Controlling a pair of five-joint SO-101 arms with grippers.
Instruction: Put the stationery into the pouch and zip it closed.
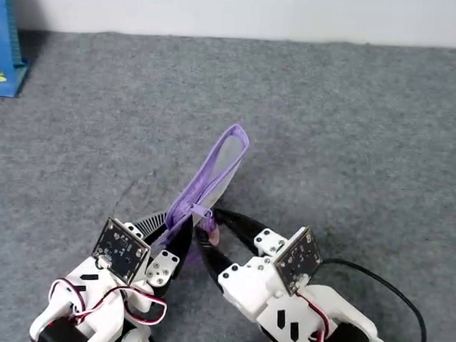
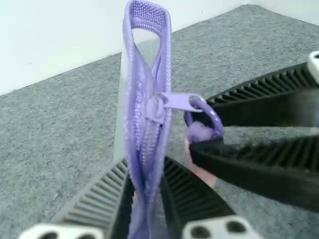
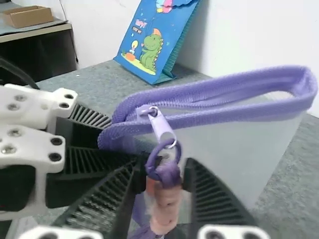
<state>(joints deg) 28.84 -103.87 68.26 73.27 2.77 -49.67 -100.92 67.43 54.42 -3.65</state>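
Note:
A see-through pouch (image 1: 215, 174) with a purple zipper is held up above the grey carpet. My left gripper (image 1: 173, 225) is shut on its near end, and the zipper tape (image 2: 142, 64) runs up between the black ridged fingers (image 2: 112, 199). The slider (image 2: 157, 104) sits partway along, and beyond it the mouth gapes open at the far end. My right gripper (image 1: 207, 225) comes in from the side, closing around the zipper pull's purple cord (image 3: 167, 174), which has a pinkish end piece (image 3: 160, 211). In the left wrist view the right gripper's fingers are still apart on either side of that cord loop.
A blue gift bag (image 1: 2, 47) leans against the white wall at the far left, also seen as the gift bag (image 3: 154, 40). A cardboard box (image 3: 25, 15) lies on a shelf off the table. A black cable (image 1: 389, 288) trails behind the right arm.

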